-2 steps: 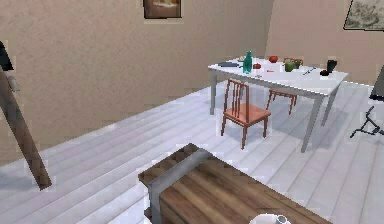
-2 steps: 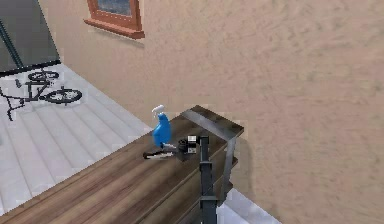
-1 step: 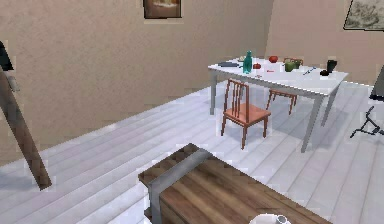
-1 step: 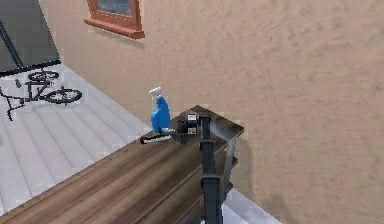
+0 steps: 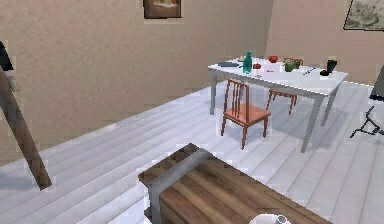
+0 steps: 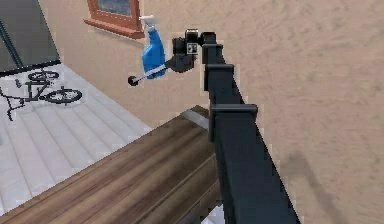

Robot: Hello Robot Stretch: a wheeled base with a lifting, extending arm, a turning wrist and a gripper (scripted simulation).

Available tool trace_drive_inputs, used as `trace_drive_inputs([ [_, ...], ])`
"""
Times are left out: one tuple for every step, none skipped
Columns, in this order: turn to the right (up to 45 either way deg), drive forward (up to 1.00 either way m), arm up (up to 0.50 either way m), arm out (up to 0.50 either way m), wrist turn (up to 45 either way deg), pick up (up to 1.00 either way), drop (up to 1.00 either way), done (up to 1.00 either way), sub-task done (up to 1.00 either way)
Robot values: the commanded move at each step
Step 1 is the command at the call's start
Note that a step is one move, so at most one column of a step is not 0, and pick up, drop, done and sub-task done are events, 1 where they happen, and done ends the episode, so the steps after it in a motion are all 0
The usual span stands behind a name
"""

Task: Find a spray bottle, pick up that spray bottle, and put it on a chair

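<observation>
One spray bottle [image 6: 153, 48] — blue — hangs held at gripper [image 6: 152, 70], clear of table [image 6: 120, 175].

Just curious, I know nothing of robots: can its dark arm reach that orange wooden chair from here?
Probably not: the orange wooden chair stands far across bare floor ahead, while the dark arm stretches sideways over a brown wooden tabletop toward the wall.

From my end the arm [image 6: 235, 130] is a near-black square bar made of boxy sections that step down thinner toward the tip, kinda like a telescope. At the tip sit two little white squares [image 6: 190, 43] with black marks, then the gripper [image 6: 140, 78]: chunky dark body, a thin pale grey finger ending in a small round pad [image 6: 134, 82].
</observation>
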Motion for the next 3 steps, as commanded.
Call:
trace_drive_inputs([
  [0.0, 0.00, 0.00, 0.00, -45.0, 0.00, 0.00, 0.00, 0.00],
  [0.0, 0.00, 0.00, 0.00, -33.0, 0.00, 0.00, 0.00, 0.00],
  [0.0, 0.00, 0.00, -0.48, 0.0, 0.00, 0.00, 0.00, 0.00],
])
